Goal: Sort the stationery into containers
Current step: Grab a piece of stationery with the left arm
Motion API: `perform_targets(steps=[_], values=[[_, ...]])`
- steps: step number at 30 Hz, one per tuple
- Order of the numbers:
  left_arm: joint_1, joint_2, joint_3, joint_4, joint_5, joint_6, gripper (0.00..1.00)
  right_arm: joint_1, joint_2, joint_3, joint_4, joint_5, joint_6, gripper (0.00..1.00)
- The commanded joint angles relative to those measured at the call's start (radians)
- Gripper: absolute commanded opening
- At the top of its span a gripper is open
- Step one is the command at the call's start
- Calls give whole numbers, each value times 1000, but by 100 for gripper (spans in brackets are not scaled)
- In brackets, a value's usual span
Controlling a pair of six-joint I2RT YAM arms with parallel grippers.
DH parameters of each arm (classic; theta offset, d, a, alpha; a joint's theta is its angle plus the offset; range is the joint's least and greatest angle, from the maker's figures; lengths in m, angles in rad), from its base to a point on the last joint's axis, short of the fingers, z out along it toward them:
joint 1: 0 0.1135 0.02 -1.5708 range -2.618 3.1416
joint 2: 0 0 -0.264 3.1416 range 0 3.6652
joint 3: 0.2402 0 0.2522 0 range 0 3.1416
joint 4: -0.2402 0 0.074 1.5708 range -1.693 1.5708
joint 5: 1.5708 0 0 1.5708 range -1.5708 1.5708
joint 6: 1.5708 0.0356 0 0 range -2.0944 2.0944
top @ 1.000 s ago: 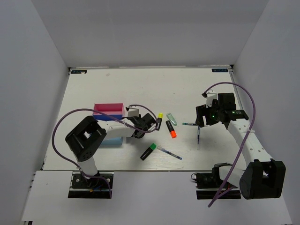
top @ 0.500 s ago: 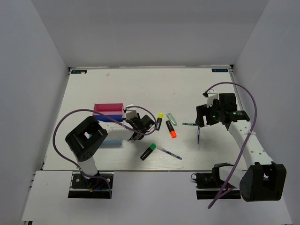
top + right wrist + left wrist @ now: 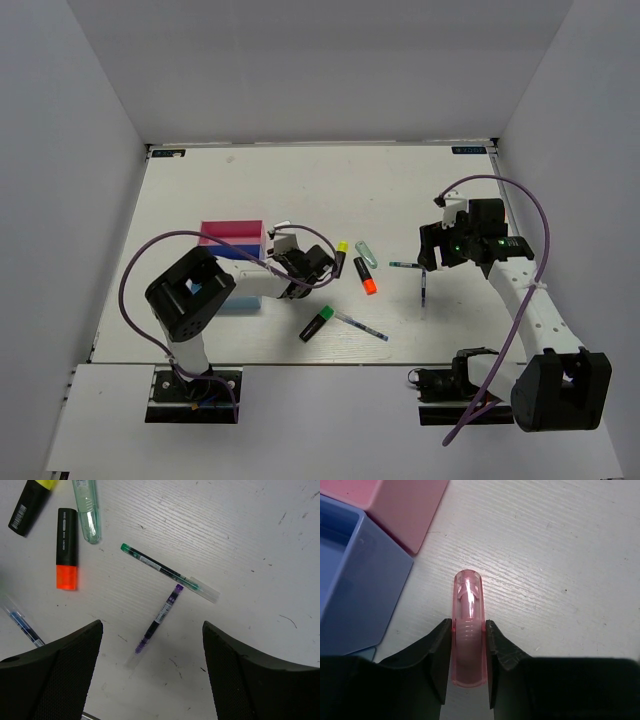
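My left gripper [image 3: 468, 645] is shut on the small pink piece [image 3: 468, 625] and holds it low over the table, just right of the pink tray [image 3: 405, 510] and the blue tray [image 3: 355, 580]. In the top view the left gripper [image 3: 292, 264] sits beside the tray block [image 3: 232, 233]. My right gripper [image 3: 152, 627] is open and empty above a purple pen [image 3: 160, 617] and a green pen [image 3: 167, 572]. Yellow-capped [image 3: 340, 258], orange-capped [image 3: 365, 275] and green-capped [image 3: 318, 323] highlighters, a teal marker [image 3: 367, 254] and a blue-white pen [image 3: 361, 325] lie mid-table.
The right wrist view also shows the orange-capped highlighter [image 3: 67, 547], the teal marker [image 3: 86, 510] and the yellow-capped highlighter [image 3: 30, 505] at upper left. The light blue tray [image 3: 240, 301] is partly hidden by the left arm. White walls enclose the table.
My left gripper has moved a little to the right, away from the trays, and has closed on the pink piece. The right arm has barely moved.
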Motion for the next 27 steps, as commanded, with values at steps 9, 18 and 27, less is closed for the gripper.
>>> perform_targets(steps=[9,18,27], values=[[-5,-53,137,-129,286,175,0,-9,-29,43,3,-19,10,83],[96,-229,235,-254,297,164,0,-12,-32,40,1,-25,13,83],[292,-317,227,-295,297,33,0,-12,-35,43,2,-33,16,83]])
